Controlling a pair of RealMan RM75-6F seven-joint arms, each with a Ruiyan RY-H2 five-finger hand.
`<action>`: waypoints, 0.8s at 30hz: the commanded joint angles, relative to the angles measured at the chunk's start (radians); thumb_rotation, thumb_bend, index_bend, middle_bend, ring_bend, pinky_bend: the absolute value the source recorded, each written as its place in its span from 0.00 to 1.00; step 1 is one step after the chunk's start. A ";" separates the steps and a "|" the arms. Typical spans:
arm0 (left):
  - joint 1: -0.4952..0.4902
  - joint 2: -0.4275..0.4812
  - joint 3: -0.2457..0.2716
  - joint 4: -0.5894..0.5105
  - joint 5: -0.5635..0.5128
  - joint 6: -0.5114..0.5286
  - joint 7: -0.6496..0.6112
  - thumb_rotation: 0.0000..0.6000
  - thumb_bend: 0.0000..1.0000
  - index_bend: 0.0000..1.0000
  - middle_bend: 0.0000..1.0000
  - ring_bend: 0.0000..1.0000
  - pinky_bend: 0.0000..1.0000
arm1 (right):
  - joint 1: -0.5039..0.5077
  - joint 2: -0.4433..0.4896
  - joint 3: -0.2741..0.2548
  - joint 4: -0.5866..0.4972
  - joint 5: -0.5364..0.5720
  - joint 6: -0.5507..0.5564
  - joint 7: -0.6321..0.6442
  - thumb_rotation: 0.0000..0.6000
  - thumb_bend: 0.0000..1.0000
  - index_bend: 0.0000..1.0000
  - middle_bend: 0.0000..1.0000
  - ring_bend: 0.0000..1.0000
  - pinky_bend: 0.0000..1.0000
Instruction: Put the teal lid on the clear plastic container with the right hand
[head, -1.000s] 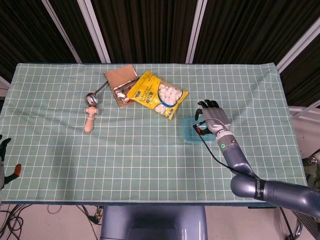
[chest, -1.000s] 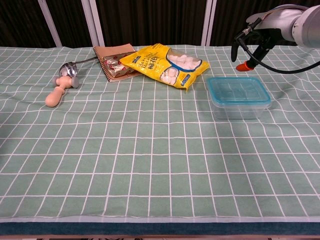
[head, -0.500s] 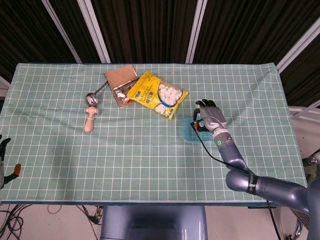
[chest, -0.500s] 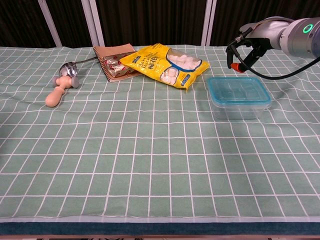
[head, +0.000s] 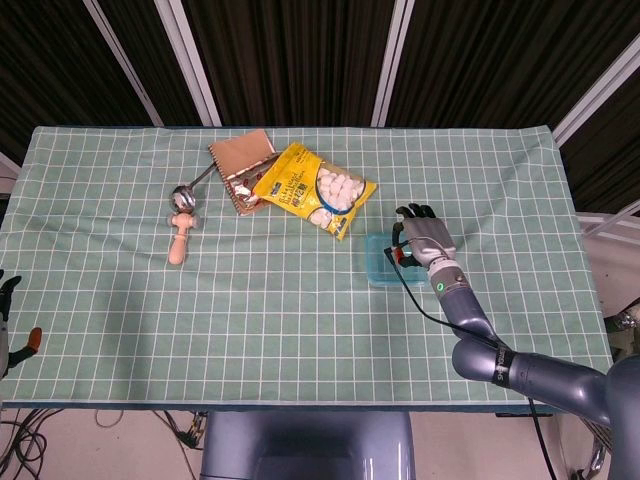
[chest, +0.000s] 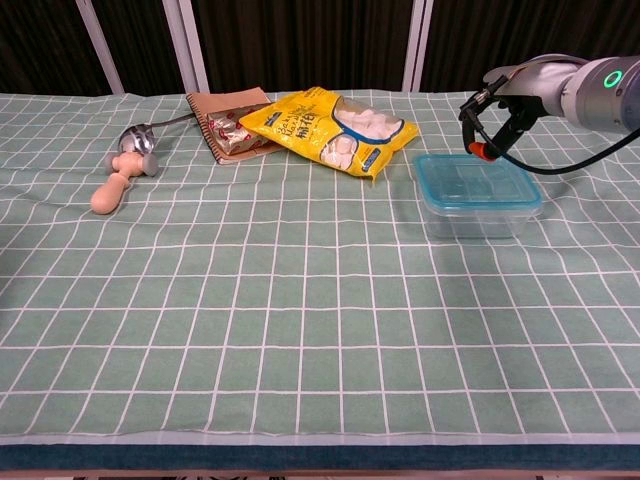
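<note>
Teal lid (chest: 476, 182) sits flat on the clear container (chest: 480, 217), which stands on the table (chest: 300, 300) at the right side, just in front of and to the right of the yellow snack bag (chest: 335, 130). In the chest view the lid looks seated along the rim on all visible sides.

Right robot hand (head: 424, 233) hangs over the far right part of the container, palm down, fingers (head: 417, 212) pointing away from the robot. In the head view the fingers look loosely spread with nothing between them. Whether the robot hand touches the lid cannot be told: the head view hides the contact, and the chest view shows the wrist, a black cable, black fingers and an orange tip (chest: 481, 151) near the lid's back edge.

Left robot hand: black fingers and an orange-tipped thumb show at the left edge of the head view, beside the table; they are spread open.

Elsewhere on the green checked cloth:
- brown packet (head: 240, 157) partly under the snack bag
- metal ladle (chest: 134, 137) to the left of the packet
- small wooden piece (chest: 112, 188) touching the ladle bowl, lying toward the robot
</note>
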 joint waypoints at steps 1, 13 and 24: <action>0.000 0.000 0.000 0.000 0.000 0.000 0.000 1.00 0.35 0.13 0.00 0.00 0.00 | -0.002 -0.003 -0.001 0.004 0.003 -0.004 -0.002 1.00 0.53 0.58 0.16 0.00 0.00; -0.001 -0.002 0.004 0.002 0.004 0.002 0.004 1.00 0.35 0.13 0.00 0.00 0.00 | -0.027 -0.017 -0.010 0.023 -0.027 0.005 -0.001 1.00 0.53 0.59 0.15 0.00 0.00; -0.001 -0.004 0.004 0.003 0.000 0.003 0.009 1.00 0.35 0.13 0.00 0.00 0.00 | -0.059 -0.049 -0.014 0.050 -0.092 0.003 0.030 1.00 0.53 0.59 0.00 0.00 0.00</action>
